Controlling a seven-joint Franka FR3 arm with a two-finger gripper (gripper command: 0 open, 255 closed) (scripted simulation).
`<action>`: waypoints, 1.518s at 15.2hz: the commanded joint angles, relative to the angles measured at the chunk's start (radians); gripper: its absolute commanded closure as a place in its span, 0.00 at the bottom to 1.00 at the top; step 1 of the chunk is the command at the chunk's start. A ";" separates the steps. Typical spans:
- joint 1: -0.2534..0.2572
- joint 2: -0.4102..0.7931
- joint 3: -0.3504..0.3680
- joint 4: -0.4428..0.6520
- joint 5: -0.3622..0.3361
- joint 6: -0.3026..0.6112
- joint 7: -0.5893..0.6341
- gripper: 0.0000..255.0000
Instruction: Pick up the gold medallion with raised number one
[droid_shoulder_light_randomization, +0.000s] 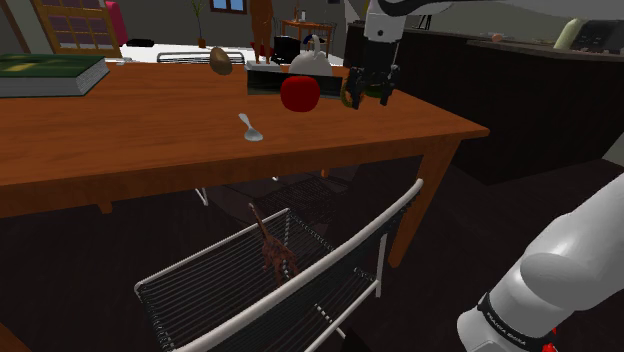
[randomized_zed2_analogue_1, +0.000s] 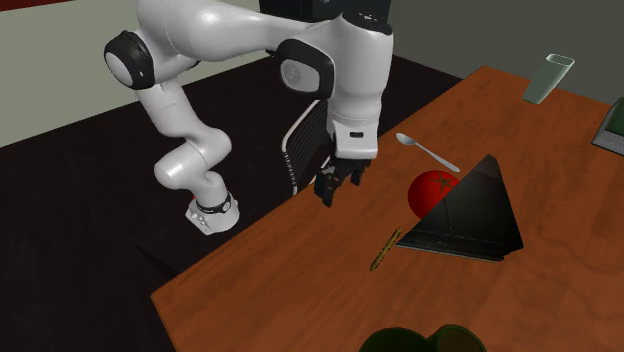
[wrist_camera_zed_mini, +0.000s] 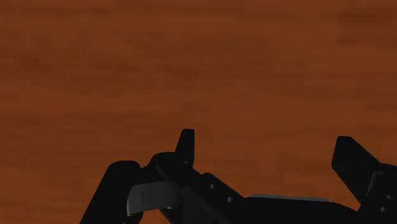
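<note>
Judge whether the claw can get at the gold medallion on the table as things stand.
Probably yes: the open claw hangs close beside the gold medallion, which stands on edge, with bare table between them.

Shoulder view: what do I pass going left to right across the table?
A green book → brown oval thing → spoon → red fruit → the robot's black fingers.
</note>
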 joint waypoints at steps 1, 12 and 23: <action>-0.008 0.074 0.002 0.089 -0.018 -0.002 0.039 0.00; -0.021 0.425 -0.021 0.594 -0.101 -0.097 0.186 0.00; -0.027 0.390 -0.022 0.454 -0.097 0.007 0.193 1.00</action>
